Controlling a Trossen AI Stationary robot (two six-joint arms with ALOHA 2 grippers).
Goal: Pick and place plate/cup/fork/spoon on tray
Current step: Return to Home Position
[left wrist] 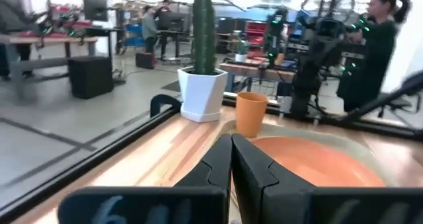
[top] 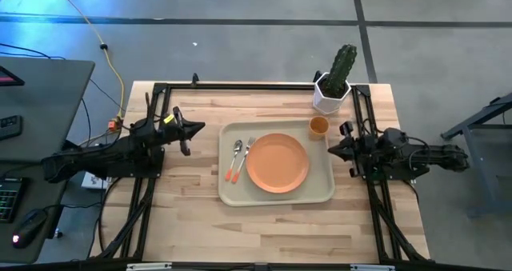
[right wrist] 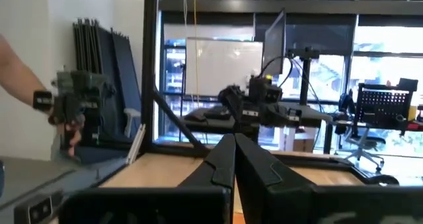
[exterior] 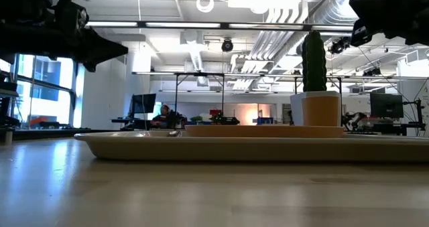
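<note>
Left gripper (top: 196, 129), fingers pressed together and empty, hangs beside the tray's (top: 320, 194) left edge. On the tray lie the spoon (top: 234, 161), fork (top: 244, 158), central plate (top: 278, 163), and the cup (top: 318, 126) in the far right corner. Right gripper (top: 332, 149), likewise closed and empty, hangs at the right edge.

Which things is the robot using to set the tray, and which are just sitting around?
For the job: tray, plate, cup, fork, spoon; left gripper and right gripper, both shut, at the table's sides.

Just sitting around: cactus pot, yellow cable on the floor.
</note>
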